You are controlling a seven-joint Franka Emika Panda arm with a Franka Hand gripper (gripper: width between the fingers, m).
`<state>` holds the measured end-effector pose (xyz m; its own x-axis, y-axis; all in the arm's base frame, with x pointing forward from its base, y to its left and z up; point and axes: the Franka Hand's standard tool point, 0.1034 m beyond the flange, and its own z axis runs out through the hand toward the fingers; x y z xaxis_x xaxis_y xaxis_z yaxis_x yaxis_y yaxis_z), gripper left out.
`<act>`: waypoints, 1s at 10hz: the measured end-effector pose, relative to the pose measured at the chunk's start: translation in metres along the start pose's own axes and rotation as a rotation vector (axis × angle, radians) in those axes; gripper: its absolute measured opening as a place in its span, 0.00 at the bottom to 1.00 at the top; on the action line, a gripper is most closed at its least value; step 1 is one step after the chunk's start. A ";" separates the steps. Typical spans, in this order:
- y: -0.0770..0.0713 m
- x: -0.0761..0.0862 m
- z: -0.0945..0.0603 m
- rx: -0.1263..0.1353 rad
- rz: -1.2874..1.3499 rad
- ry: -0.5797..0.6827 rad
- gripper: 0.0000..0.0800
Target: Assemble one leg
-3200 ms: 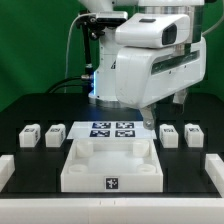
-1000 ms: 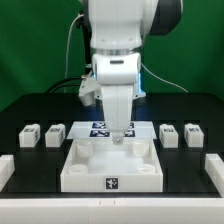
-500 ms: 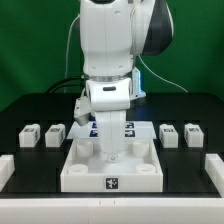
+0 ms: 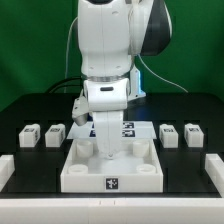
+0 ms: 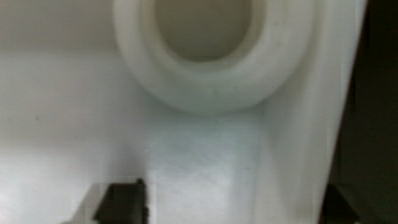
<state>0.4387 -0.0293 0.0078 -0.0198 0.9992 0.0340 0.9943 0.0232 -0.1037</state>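
Four legs lie on the black table in the exterior view: two to the left (image 4: 29, 133) (image 4: 55, 132) and two to the right (image 4: 170, 134) (image 4: 193, 133). No leg is held. The large white square part (image 4: 110, 172) sits front centre. My gripper (image 4: 108, 150) is lowered into its back half. In the wrist view my gripper (image 5: 240, 205) has its dark fingertips (image 5: 121, 205) on either side of a white ridge (image 5: 231, 150) of that part, below a round socket (image 5: 205, 40).
The marker board (image 4: 128, 127) lies behind the square part, partly hidden by the arm. White raised blocks stand at the front left (image 4: 5, 165) and front right (image 4: 215, 165) of the table.
The arm came in from the upper right and dropped straight down onto the square part. Over the last half second it has barely moved.
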 end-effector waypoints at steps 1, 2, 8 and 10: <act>0.000 0.000 0.000 0.000 0.000 0.000 0.32; 0.001 0.000 0.000 -0.002 0.001 0.000 0.10; 0.004 -0.001 -0.003 -0.020 0.001 -0.001 0.08; 0.006 0.003 -0.002 -0.021 0.010 0.000 0.08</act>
<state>0.4453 -0.0264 0.0097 -0.0099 0.9994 0.0334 0.9965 0.0126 -0.0827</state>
